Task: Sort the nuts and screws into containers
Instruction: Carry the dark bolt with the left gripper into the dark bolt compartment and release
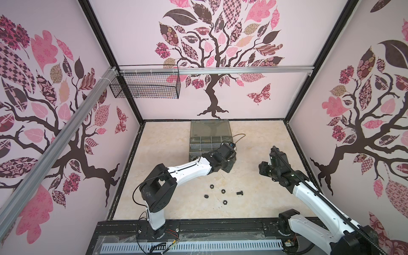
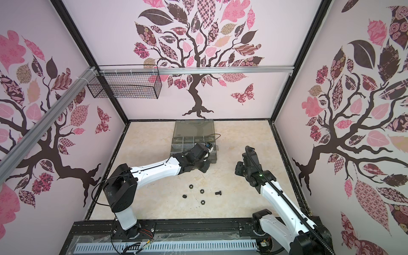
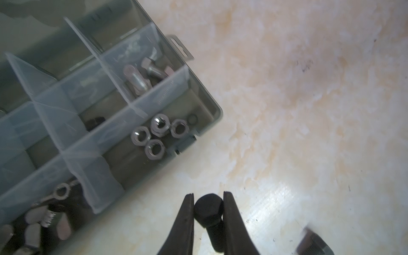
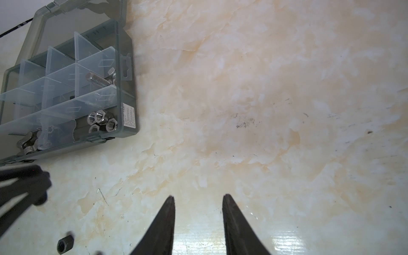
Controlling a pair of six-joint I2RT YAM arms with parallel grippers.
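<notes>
Left claw (image 3: 208,193) is pinched tight on the head of a black screw (image 3: 208,212), whose shaft runs back between the jaws. It sits just beside the organiser case (image 3: 205,103), by the corner compartment holding silver nuts (image 3: 159,134). Both my wrist views show that grip; in both top views the arm's wrist covers it. Right claw (image 4: 199,196) stands part open and empty over bare surface (image 4: 287,110). A top view adds four black nuts (image 1: 212,186) and, I think, a loose screw (image 1: 240,192).

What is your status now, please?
Left fingers shut on black screw, near organiser case. Right fingers open, empty. Four black nuts and second screw loose on table. Nothing in the way.
</notes>
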